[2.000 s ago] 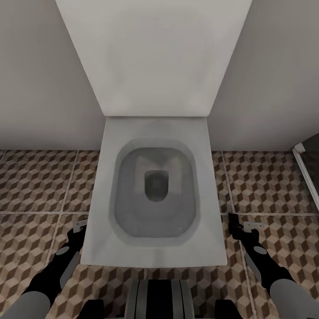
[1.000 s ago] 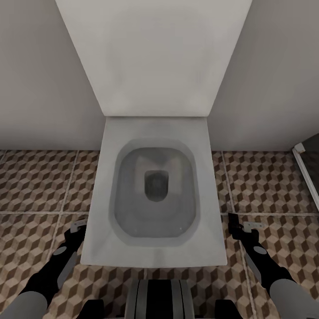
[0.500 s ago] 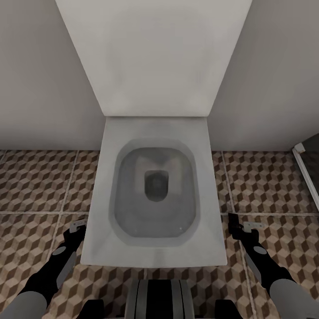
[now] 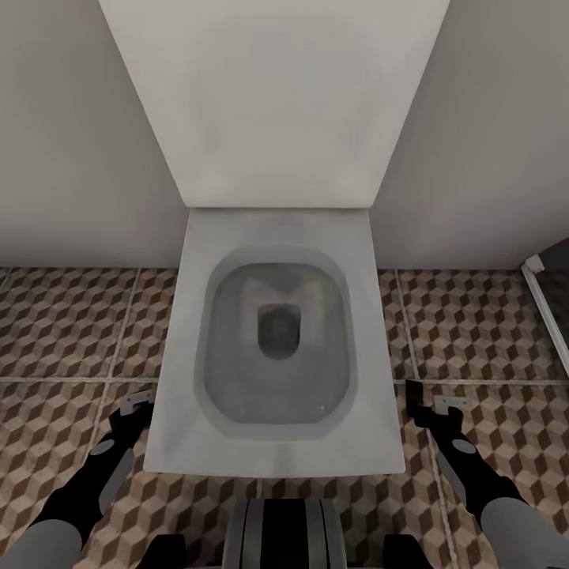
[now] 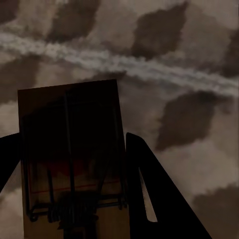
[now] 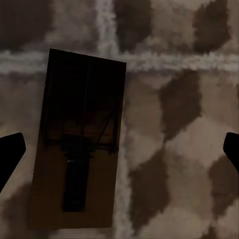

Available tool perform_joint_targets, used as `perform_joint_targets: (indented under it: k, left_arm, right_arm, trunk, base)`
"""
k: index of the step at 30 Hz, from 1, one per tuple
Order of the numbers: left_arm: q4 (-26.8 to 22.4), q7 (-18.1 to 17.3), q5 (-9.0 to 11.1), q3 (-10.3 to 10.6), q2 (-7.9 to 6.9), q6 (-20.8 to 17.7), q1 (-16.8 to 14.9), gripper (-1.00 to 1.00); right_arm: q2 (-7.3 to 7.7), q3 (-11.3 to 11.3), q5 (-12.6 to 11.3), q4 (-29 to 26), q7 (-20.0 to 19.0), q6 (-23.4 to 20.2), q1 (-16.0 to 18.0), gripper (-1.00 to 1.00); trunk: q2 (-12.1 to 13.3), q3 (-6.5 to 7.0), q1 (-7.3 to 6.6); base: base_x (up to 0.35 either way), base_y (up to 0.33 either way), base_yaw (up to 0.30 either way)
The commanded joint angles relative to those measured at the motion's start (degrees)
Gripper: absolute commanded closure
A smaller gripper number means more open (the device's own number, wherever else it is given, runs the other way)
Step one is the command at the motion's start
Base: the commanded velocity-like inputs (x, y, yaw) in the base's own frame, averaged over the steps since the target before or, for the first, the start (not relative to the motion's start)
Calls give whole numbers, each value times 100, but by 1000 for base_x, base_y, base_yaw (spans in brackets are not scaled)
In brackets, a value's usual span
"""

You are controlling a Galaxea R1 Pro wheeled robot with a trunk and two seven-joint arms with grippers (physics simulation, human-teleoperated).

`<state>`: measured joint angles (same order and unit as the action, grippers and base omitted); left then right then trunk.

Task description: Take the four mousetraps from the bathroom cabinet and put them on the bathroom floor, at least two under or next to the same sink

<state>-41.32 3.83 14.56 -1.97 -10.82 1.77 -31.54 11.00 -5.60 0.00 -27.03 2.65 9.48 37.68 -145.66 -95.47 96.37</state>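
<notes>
Both arms hang low over the cube-patterned bathroom floor [image 4: 63, 332], one on each side of a toilet. My left gripper [image 4: 133, 412] is shut on a tan mousetrap [image 5: 72, 149], whose board fills the gap between the dark fingers [image 5: 149, 189] just above the tiles. My right gripper [image 6: 119, 142] is open, its fingertips far apart. A second mousetrap [image 6: 79, 144] lies flat on the floor between them, across a grout line and touching neither finger. In the head view this trap [image 4: 447, 402] shows as a small dark piece by the right gripper [image 4: 427, 403]. The cabinet is out of view.
A white toilet [image 4: 276, 450] with its lid raised stands straight ahead between my arms, against a pale wall. A white frame edge [image 4: 544, 304] runs down the floor at the far right. Open tiled floor lies to either side of the toilet.
My left arm has shifted a little to the left, away from the toilet's side, carrying its trap. The right arm and its trap have stayed put.
</notes>
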Motion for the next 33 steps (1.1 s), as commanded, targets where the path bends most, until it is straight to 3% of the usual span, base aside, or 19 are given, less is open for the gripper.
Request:
perform_joint_targets:
  k: [1, 19, 20, 33]
  left_arm:
    - [1, 30, 38, 11, -2, 16, -1, 100]
    - [1, 30, 32, -5, 15, 16, -1, 100]
    - [1, 30, 31, -4, 16, 16, -1, -100]
    - [1, 19, 30, 1, 25, 21, -1, -100]
  right_arm:
    - [-1, -4, 0, 4, 8, 19, 2, -100]
    - [-1, -3, 0, 4, 8, 19, 2, -100]
    - [-1, -3, 0, 4, 8, 19, 2, -100]
    - [-1, -2, 0, 4, 8, 19, 2, -100]
  trunk:
    - [-1, -2, -1]
    - [-1, -2, -1]
    - [-1, -2, -1]
    - [-1, -2, -1]
  base:
    - [0, 0, 0]
    - [0, 0, 0]
    - [0, 0, 0]
    - [0, 0, 0]
